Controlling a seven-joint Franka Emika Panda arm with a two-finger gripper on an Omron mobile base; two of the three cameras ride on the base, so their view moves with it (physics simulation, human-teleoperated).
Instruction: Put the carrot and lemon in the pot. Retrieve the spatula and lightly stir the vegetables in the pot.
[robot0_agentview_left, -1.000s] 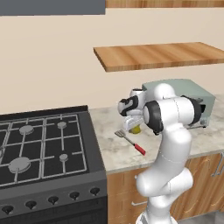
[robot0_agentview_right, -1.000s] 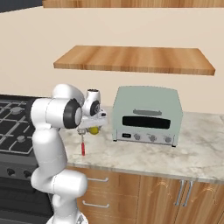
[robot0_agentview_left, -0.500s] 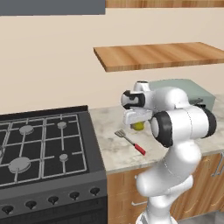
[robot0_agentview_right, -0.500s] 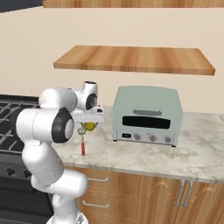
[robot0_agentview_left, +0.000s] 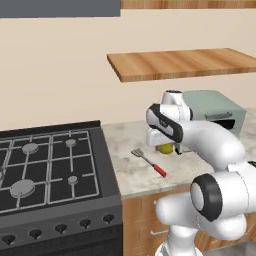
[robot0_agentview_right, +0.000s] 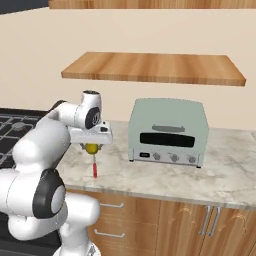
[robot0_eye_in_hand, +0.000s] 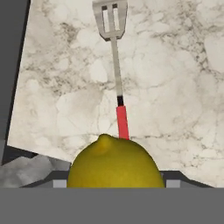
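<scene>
On the far left you are looking at the black gas stove (robot0_agentview_left: 50, 170), its grates running toward the left edge of the left base view, and the shallow grey metal pot is somewhere you are not seeing yet, so you are going to have to swing that way. Moving right onto the pale marble counter (robot0_agentview_left: 131, 170), the slim spatula with the slotted grey blade and red handle (robot0_agentview_left: 148, 161) is lying flat on the stone; its long axis is running diagonally in the left base view, blade toward the stove and back wall, red grip pointing toward the counter's front edge and the arm. Just right of it, the two-finger gripper (robot0_agentview_left: 165, 146) is hanging above the counter with its jaws set fairly wide around the small yellow oval lemon (robot0_eye_in_hand: 114, 162), which is sitting between them with its nub pointing at the spatula handle in the hand view. You are carrying the lemon, I judge, so you are wanting to keep the wrist level, lift clear of the stove's edge, and release low over the pot. Furthest right, the pale green toaster oven (robot0_agentview_right: 168, 131) is standing beneath the wooden shelf (robot0_agentview_right: 155, 67).
</scene>
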